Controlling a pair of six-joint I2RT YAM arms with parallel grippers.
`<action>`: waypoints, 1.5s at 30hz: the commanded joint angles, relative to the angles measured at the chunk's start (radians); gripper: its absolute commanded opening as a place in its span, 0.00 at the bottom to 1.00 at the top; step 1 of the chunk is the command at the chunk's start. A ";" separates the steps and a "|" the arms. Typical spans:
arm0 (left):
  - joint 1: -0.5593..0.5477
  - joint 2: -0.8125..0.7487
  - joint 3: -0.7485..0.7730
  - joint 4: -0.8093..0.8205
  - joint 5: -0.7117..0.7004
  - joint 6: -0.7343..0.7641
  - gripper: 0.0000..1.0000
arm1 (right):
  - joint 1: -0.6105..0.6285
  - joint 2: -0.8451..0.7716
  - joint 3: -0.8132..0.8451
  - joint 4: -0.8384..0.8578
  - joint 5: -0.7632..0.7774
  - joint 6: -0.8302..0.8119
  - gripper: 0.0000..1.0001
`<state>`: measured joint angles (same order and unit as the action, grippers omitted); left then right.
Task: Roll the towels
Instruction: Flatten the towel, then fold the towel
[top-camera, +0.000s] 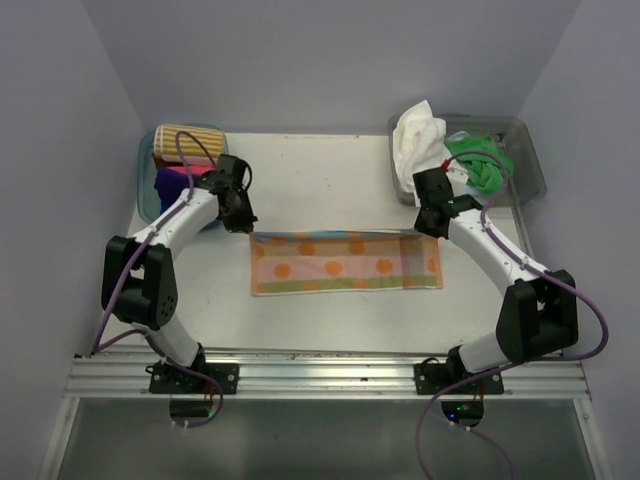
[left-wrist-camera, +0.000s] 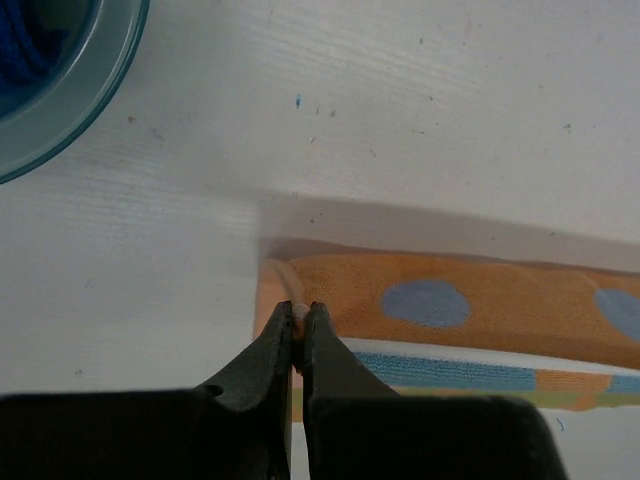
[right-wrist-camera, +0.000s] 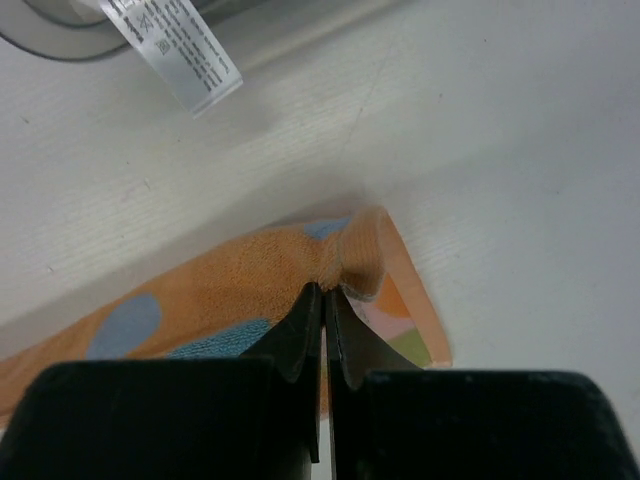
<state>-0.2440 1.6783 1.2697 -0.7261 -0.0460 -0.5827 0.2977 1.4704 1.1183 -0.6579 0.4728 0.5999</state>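
Note:
A peach towel (top-camera: 345, 262) with orange spots and a green stripe lies flat as a long band in the middle of the table. My left gripper (top-camera: 243, 222) is shut on its far left corner; the left wrist view shows the cloth edge (left-wrist-camera: 283, 280) pinched between the tips of that gripper (left-wrist-camera: 298, 310). My right gripper (top-camera: 430, 225) is shut on the far right corner, where the towel (right-wrist-camera: 250, 280) bunches up at the tips of this gripper (right-wrist-camera: 325, 290). Both held corners are lifted slightly off the table.
A teal tub (top-camera: 146, 200) at the back left holds a striped roll (top-camera: 188, 140), a purple towel (top-camera: 170, 183) and a pink one (top-camera: 195, 170). A clear tub (top-camera: 530, 160) at the back right holds a white towel (top-camera: 418, 135) and a green towel (top-camera: 480, 162).

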 joint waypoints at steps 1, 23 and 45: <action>0.026 -0.018 0.008 0.082 -0.040 0.029 0.00 | -0.060 -0.030 -0.017 0.113 0.013 -0.064 0.00; 0.026 -0.296 -0.305 0.248 0.221 0.031 0.00 | -0.097 -0.271 -0.342 0.152 -0.108 -0.031 0.00; -0.008 -0.378 -0.518 0.297 0.209 -0.028 0.00 | -0.095 -0.386 -0.509 0.118 -0.149 0.003 0.00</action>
<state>-0.2523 1.2957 0.7582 -0.4732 0.2005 -0.6090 0.2146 1.0904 0.6167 -0.5274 0.2783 0.6025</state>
